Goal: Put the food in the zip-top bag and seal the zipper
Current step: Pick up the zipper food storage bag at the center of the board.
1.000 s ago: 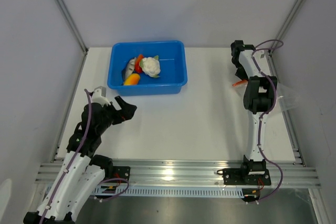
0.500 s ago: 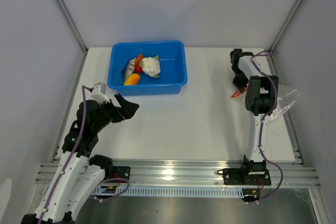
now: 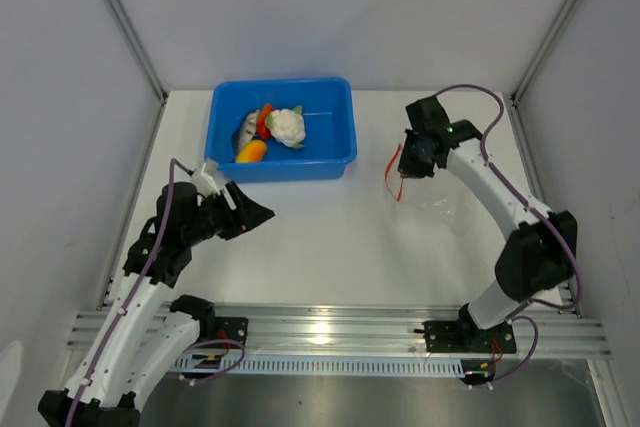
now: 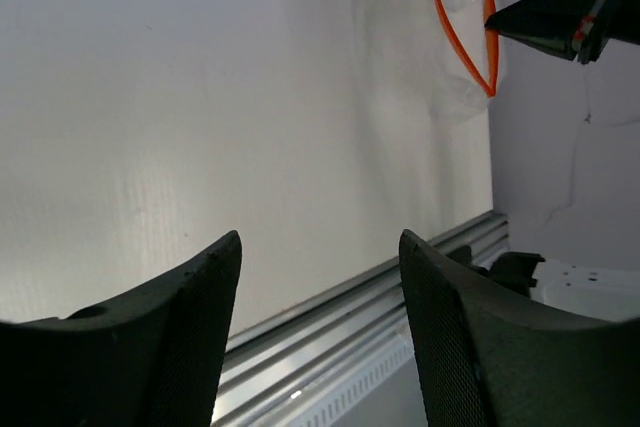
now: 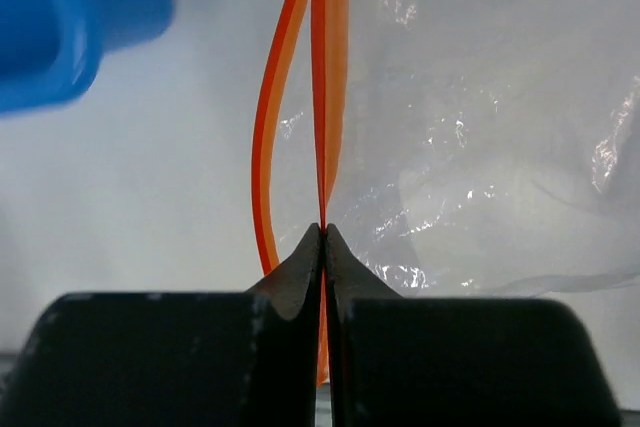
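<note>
Two grippers are visible: the right gripper point(image 5: 322, 237), at centre right of the top view, is clamped on the zipper point(image 5: 318, 97) of the zip-top bag point(image 5: 480, 147); the left gripper point(image 4: 320, 247), at lower left, is released, jaws apart; the food point(image 3: 288, 125) lies in the blue tub point(image 3: 340, 162), upper centre.

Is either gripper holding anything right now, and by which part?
The right gripper pinches the zip-top bag by its zipper, at the mouth edge. The left gripper is open, holding nothing.

Lab test cell, white panels point(image 3: 350, 7), aluminium frame point(image 3: 330, 327)
</note>
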Motion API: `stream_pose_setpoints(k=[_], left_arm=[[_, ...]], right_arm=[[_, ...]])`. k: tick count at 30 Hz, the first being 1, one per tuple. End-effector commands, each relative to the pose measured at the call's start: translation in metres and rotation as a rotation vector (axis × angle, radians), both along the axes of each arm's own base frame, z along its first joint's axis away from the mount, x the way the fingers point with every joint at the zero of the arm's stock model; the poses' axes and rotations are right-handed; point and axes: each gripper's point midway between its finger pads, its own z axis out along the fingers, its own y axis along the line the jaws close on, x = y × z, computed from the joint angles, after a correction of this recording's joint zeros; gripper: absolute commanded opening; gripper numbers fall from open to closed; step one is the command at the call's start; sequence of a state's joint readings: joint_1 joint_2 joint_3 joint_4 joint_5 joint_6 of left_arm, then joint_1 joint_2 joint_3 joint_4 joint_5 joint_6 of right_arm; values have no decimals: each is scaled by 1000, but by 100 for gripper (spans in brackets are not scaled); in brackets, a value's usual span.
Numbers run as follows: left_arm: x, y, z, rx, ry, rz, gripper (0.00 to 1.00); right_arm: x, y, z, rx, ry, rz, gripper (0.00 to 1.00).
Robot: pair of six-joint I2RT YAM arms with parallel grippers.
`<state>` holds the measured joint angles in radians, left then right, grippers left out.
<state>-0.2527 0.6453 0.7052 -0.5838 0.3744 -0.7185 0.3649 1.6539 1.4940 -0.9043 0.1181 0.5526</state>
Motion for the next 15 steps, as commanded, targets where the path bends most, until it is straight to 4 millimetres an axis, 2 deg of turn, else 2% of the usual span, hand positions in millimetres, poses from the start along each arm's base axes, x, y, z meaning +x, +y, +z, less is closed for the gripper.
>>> stream_pose_setpoints(k=[1, 2, 3, 5, 6, 8, 9, 10, 13, 15], left_arm=[[-9, -28, 19, -121, 35, -103, 66], [-10, -31, 18, -124, 53, -114, 66], [-11, -35, 23, -127, 57, -126, 67], [-18, -48, 18, -137, 132, -152, 73], [-21, -54, 17, -146, 151, -167, 73], [-27, -70, 15, -178, 205, -197, 78], [-30, -75, 11, -187, 228, -208, 78], [-32, -83, 7, -195, 264, -221, 79], [-31, -94, 6, -190, 294, -234, 79], [-25, -102, 3, -185, 309, -236, 79]], right_arm=[[-32, 35, 20, 148, -57, 225, 0], [-44, 46, 23, 196, -52, 286, 0], [-58, 48, 16, 201, -32, 317, 0], [-79, 53, 26, 234, -54, 376, 0], [-92, 52, 16, 247, -30, 394, 0], [-108, 53, 27, 284, -81, 437, 0], [-119, 53, 21, 306, -60, 458, 0], [-126, 53, 27, 320, -82, 470, 0], [-142, 55, 27, 353, -70, 503, 0], [-147, 58, 34, 380, -91, 513, 0]])
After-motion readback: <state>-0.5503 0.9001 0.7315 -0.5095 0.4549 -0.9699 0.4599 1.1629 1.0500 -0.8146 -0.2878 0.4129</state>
